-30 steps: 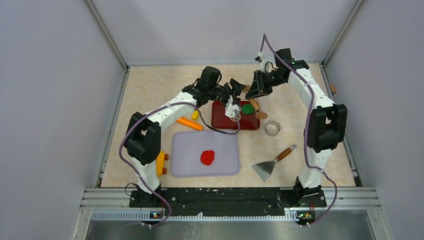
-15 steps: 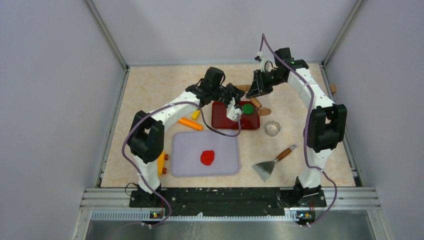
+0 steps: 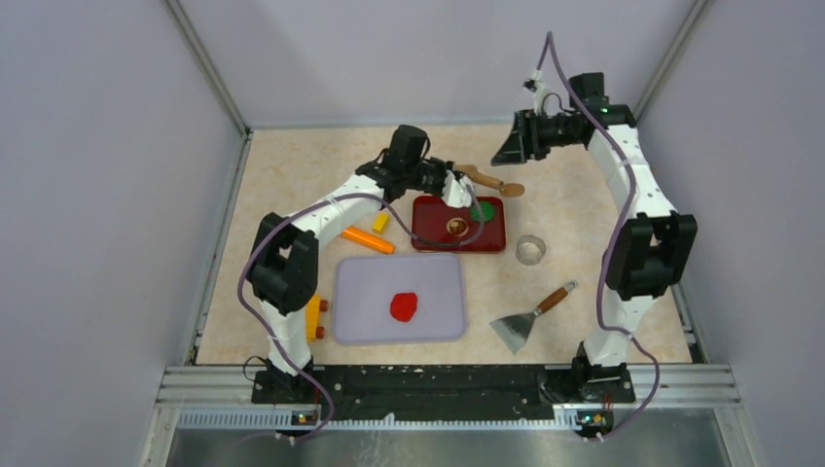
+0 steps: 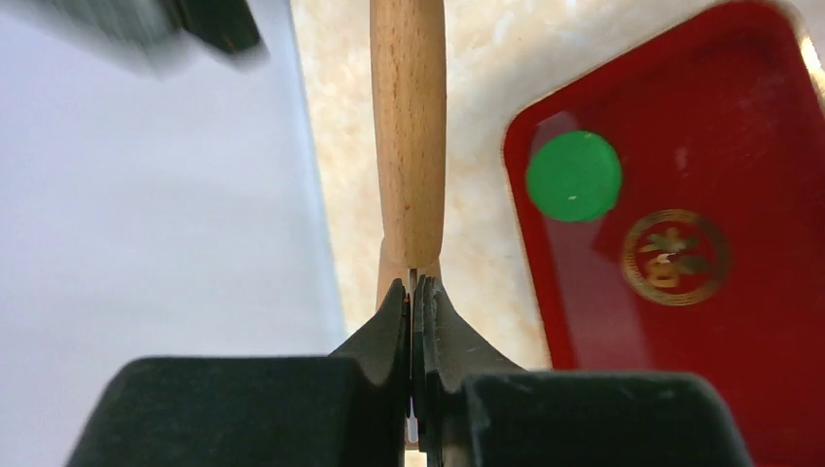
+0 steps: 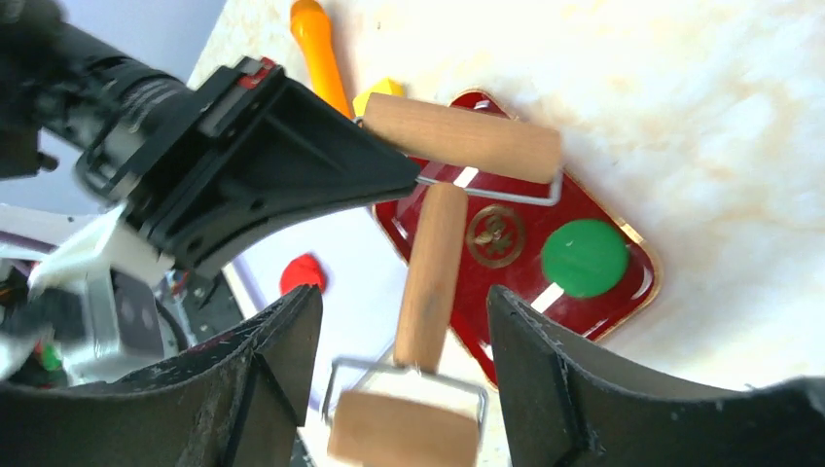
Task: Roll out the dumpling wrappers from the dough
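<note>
At the far left we see a yellow block (image 3: pixel 312 318) against the left edge of the board (image 3: pixel 370 292). The dough (image 3: pixel 404 306) lies on the board, a small red lump a little right of its middle, well apart from both grippers. In the right wrist view the dough (image 5: pixel 302 272) shows only as a red patch behind the left arm.

Beyond the board's far left corner lie an orange stick (image 3: pixel 369 239) and, just past it, a small yellow piece (image 3: pixel 380 223).

The left arm reaches to the far side of the table. The left gripper (image 3: pixel 455 185) is clamped on the roller (image 3: pixel 491 182). From its own camera, the left gripper (image 4: pixel 412 297) has its fingers pressed together on the narrow end of the roller (image 4: pixel 409 136), whose wooden handle runs straight away from the fingers. In the top view the roller sticks out to the right along the far edge of the tray (image 3: pixel 433 229).

The tray sits just beyond the board, dark red with a gold emblem. A green disc (image 3: pixel 482 210) lies in its far right corner.

Right of the tray stands a metal ring (image 3: pixel 530 249). Nearer to us lies a scraper (image 3: pixel 525 321), its blade towards the board.

The right gripper (image 3: pixel 508 146) hangs at the far right, apart from the roller. Its camera shows the right gripper (image 5: pixel 404 389) with fingers spread wide and nothing between them. The roller (image 5: pixel 431 277) and green disc (image 5: pixel 584 258) show well beyond the gap.
</note>
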